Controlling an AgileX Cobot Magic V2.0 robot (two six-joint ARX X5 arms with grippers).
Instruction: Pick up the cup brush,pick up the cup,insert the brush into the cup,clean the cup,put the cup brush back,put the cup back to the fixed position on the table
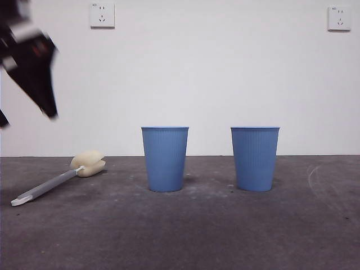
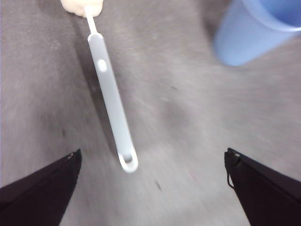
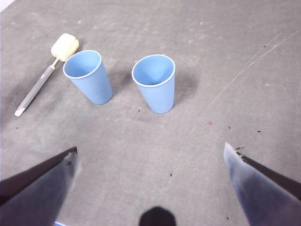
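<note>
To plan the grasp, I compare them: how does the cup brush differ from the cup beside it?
The cup brush lies flat on the table; the cup beside it stands upright. The brush is long and slim, grey with a cream sponge head; the cup is wide, tapered and blue. Both rest on the table, untouched by either hand.

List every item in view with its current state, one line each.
cup brush: lying flat on the table, not held.
cup nearer the brush: upright, empty, untouched.
other cup: upright, empty, untouched.
left gripper: open, above the brush handle, holding nothing.
right gripper: open, high above the table, holding nothing.
</note>
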